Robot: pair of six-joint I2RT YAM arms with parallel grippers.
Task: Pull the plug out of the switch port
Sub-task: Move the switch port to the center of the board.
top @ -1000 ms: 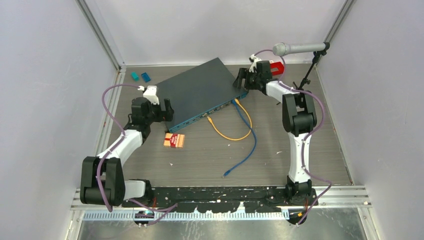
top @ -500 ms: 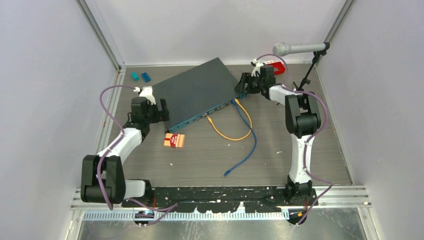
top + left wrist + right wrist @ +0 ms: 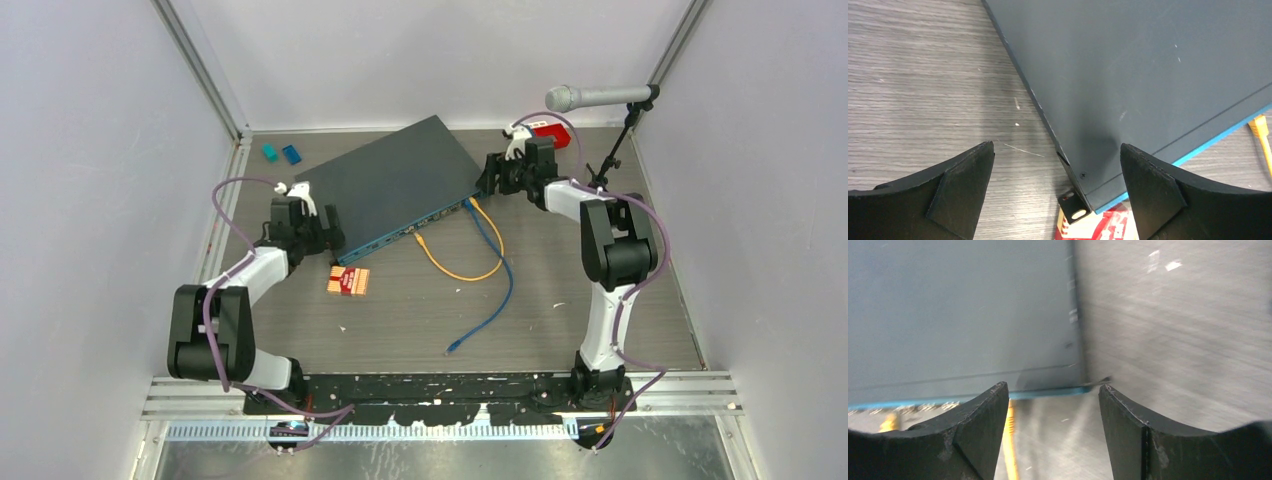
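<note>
Switch (image 3: 395, 185) between left claw (image 3: 323, 223), right claw (image 3: 488, 172)

Nothing written can be read in any view: no word, number or brand. The small red-and-yellow striped card (image 3: 348, 282), just beside the near left corner of the wide dark slate-grey flat switch (image 3: 395, 185), carries printed marks. They are too small and blurred to make out, even from the left wrist.

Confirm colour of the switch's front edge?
Teal-blue. The switch front edge shows best in the top external view.
</note>
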